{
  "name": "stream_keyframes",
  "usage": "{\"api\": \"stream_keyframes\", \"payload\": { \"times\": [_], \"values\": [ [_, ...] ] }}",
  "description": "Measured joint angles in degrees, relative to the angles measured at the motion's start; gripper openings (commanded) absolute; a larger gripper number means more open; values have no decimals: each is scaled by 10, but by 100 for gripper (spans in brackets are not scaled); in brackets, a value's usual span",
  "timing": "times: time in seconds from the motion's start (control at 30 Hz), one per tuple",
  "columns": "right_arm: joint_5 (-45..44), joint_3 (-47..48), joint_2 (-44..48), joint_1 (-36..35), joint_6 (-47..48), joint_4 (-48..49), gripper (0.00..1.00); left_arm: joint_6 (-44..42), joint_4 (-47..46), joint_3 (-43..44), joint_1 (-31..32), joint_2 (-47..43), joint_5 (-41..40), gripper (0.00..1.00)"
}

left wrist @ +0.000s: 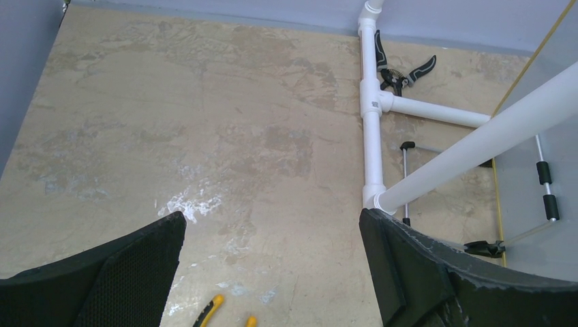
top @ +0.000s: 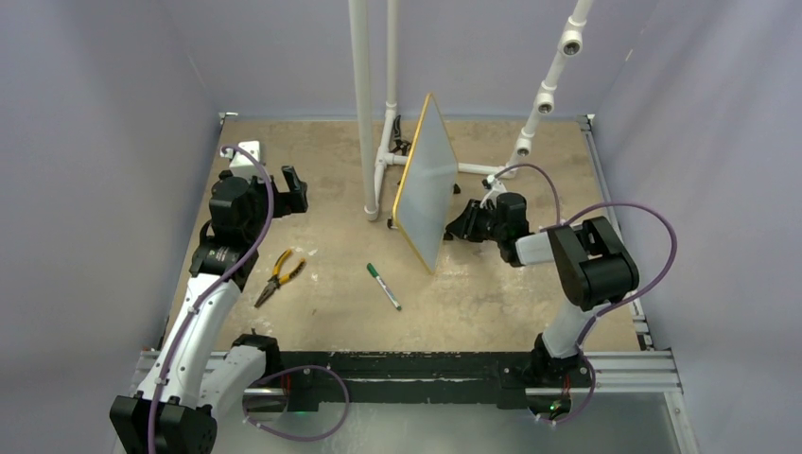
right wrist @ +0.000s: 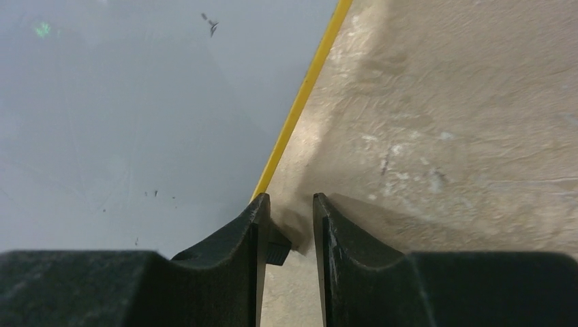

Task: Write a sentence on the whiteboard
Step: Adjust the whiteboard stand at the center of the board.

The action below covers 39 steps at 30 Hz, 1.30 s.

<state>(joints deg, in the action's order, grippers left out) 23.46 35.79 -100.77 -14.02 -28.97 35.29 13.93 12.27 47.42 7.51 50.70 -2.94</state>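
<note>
The whiteboard (top: 427,180), white with a thin yellow frame, stands upright and edge-on in the middle of the table. Its pale face fills the left of the right wrist view (right wrist: 136,122); only a few dark specks show there and the sentence is out of view. My right gripper (top: 461,225) (right wrist: 290,201) is at the board's lower right edge, jaws narrowed with a gap. A small black foot (right wrist: 277,248) lies against the left finger, apart from the right one. A green-capped marker (top: 383,286) lies on the table. My left gripper (top: 295,192) (left wrist: 272,221) hangs wide open and empty at far left.
Yellow-handled pliers (top: 277,277) (left wrist: 217,303) lie near the left arm. A white pipe frame (top: 364,113) (left wrist: 373,122) stands just behind the board. Black-handled cutters (left wrist: 402,71) lie at the back by the pipes. Grey walls close in the table.
</note>
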Motion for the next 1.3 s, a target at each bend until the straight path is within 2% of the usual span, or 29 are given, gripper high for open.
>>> {"api": "stream_keyframes", "payload": {
  "times": [0.53,0.67,1.03,1.17,1.3],
  "values": [
    [-21,-81,80,-73,-15,11,33,0,0,0,0,3,2,99],
    [-33,-108,125,-86,-15,-8,35,0,0,0,0,3,2,99],
    [-139,-167,302,-150,1,-31,50,0,1,0,0,3,2,99],
    [-172,-167,311,-164,11,-29,51,0,1,0,0,3,2,99],
    [-196,-164,275,-177,22,-26,54,0,1,0,0,2,1,99]
  ]
}}
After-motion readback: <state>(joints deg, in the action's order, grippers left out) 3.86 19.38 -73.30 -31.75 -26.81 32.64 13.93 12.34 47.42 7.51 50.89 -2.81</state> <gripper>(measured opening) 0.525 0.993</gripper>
